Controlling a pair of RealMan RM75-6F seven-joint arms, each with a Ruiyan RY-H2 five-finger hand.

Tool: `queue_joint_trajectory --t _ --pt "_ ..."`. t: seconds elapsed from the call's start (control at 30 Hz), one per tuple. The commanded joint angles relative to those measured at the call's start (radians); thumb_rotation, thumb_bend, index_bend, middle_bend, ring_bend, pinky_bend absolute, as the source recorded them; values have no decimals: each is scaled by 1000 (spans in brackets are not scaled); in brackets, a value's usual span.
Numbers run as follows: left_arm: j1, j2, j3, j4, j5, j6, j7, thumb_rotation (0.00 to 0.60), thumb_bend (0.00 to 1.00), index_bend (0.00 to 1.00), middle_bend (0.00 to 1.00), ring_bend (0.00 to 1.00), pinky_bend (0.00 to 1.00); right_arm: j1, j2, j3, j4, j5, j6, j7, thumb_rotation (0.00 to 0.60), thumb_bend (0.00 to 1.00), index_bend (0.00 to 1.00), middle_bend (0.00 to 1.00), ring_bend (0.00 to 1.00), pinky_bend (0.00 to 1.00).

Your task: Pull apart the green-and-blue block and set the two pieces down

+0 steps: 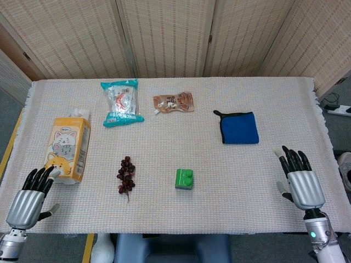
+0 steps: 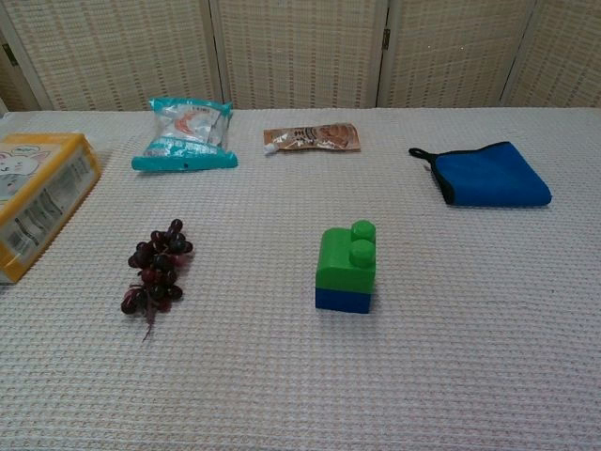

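Note:
The green-and-blue block (image 1: 184, 179) stands upright near the table's front middle, its green piece with two studs stacked on a thin blue piece (image 2: 342, 300); the chest view shows it as one joined block (image 2: 346, 267). My left hand (image 1: 30, 197) hovers at the front left corner, fingers spread, holding nothing. At the front right edge hovers my right hand (image 1: 299, 181), also spread and empty. Both hands are far from the block and show only in the head view.
A bunch of dark grapes (image 1: 125, 175) lies left of the block. A yellow cat-print carton (image 1: 69, 148) sits by my left hand. Further back are a teal snack bag (image 1: 122, 102), a brown snack packet (image 1: 174, 102) and a folded blue cloth (image 1: 239, 127).

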Motion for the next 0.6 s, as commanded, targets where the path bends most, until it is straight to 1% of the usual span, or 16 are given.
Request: queue_joint_trajectory --t 0.03,0.13,0.23,0.3,0.4,0.5,0.6 --pt "-1 -1 2 1 -9 -14 -7 600 251 140 84 0 0 1 3 1 -6 3 -5 10 600 415 0 0 0 0" --pt "-14 9 12 -9 -22 -61 -19 600 251 140 84 0 0 -2 12 3 -5 -1 3 30 600 414 0 0 0 0" --pt "-28 3 10 -5 -1 -62 -30 600 251 131 84 0 0 -11 20 2 -3 -6 17 45 600 415 0 0 0 0" --pt "-45 -8 20 30 71 -32 -110 600 251 132 84 10 9 -18 31 -4 -9 -12 22 57 600 415 0 0 0 0" --pt "-61 -36 40 102 133 -7 -220 600 250 138 106 42 67 -29 69 -19 -43 -35 26 100 600 416 0 0 0 0" --pt "-85 -55 56 124 182 3 -323 600 250 100 127 53 73 -44 92 -24 -53 -65 55 135 600 415 0 0 0 0" --pt "-127 -52 68 112 250 11 -371 600 250 92 164 82 110 -50 96 -23 -51 -77 69 154 600 415 0 0 0 0"
